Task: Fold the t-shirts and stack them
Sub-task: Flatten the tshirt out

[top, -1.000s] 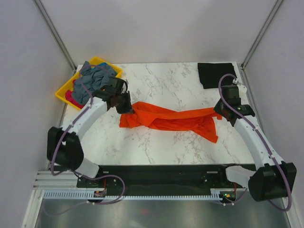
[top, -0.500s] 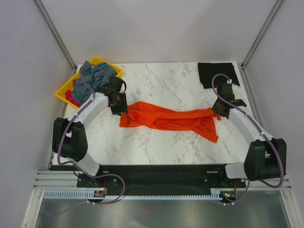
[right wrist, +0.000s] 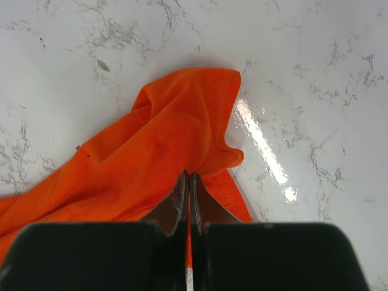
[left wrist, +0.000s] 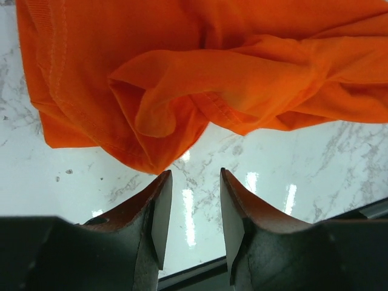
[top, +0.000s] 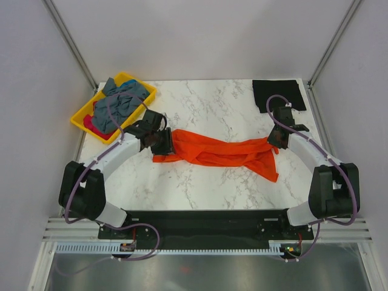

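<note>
- Since a second ago, the left hand (top: 162, 143) has slid nearer and inward along the left end of the orange t-shirt (top: 212, 150), while the right hand (top: 276, 138) has come down and edged slightly inward and nearer at the shirt's right end, its arm drawn in closer to its base.
- Orange t-shirt: plain bright cloth, bunched and twisted into a long band across the middle of the marble worktop (top: 206, 106), running from one hand to the other, with a loose flap hanging toward the near right.
- From the left wrist, the shirt (left wrist: 182, 60) shows a stitched hem and a rolled fold; its lowest edge lies just beyond the left hand (left wrist: 193, 176).
- Left hand: its fingers (left wrist: 159, 212) stand parted over bare marble, gripping nothing.
- Right hand (right wrist: 188, 176): its jaws are pinched together on a fold of the orange cloth (right wrist: 163, 139), which peaks up from the worktop there.
- Black t-shirt (top: 276, 95): lies flat at the far right corner, well apart from the orange one.
- Yellow tray (top: 83, 115): sits at the far left corner, holding a heap of grey-blue cloth (top: 121, 103) with a bit of pink cloth (top: 91, 123) showing at its near edge.
</note>
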Controlling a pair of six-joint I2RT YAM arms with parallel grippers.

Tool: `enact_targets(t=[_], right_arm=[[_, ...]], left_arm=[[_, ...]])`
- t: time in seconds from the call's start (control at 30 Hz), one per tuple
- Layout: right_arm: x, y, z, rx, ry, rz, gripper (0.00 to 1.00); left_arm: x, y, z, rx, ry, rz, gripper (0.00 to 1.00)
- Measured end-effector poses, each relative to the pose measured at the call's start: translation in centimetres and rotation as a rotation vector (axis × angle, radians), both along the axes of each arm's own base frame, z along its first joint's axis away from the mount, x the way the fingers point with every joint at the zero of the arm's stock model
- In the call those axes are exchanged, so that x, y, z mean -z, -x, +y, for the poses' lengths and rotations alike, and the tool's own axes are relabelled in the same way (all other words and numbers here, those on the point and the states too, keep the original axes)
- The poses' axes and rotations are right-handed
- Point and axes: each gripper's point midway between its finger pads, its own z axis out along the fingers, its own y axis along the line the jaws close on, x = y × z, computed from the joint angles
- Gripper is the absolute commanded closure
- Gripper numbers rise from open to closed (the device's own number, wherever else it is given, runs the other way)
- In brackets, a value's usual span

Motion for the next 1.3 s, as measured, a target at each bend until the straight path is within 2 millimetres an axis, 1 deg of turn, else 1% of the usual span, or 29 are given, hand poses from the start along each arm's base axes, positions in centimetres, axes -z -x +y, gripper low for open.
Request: enact_targets(t=[0.07,0.13,0.23,0.4,0.53,0.7,0.8,1.13,1.3], right_arm=[[-0.2,-0.2,0.0,0.0,-0.001,-0.008,1.0],[-0.3,-0.3,0.0,0.002,-0.001,-0.013,1.0],[-0.4,-0.5,-0.2,0.007,-0.003,-0.021,1.0],[-0.4,-0.7,-0.1,0.006,-0.017,-0.028,1.0],[-0.4,-0.7,0.1,0.002,-0.023,-0.027,1.0],[-0.4,-0.7,0.1,0.001,-0.026,-0.027,1.0],[-0.4,-0.7,0.2,0.0,-0.031,-0.029,1.0],[-0.5,-0.8,0.5,-0.008,-0.046,-0.033,1.0],[-0.5,-0.8,0.4,-0.006,-0.047,-0.033,1.0]], left_arm=[[1.3,-0.2,0.4,-0.014,-0.021,0.007,0.55],[2.2,-0.4,0.5,-0.019,-0.022,-0.008,0.55],[2.9,-0.9,0.2,-0.019,-0.007,-0.043,0.56],[3.2,-2.6,0.3,-0.049,-0.014,-0.109,0.61],[3.8,-3.5,0.9,-0.085,-0.05,-0.131,0.62],[4.3,-3.8,2.2,-0.128,-0.108,-0.149,0.58],[4.3,-4.0,2.7,-0.144,-0.125,-0.168,0.57],[3.9,-5.2,2.2,-0.149,-0.091,-0.233,0.58],[4.6,-5.4,2.3,-0.155,-0.106,-0.228,0.55]])
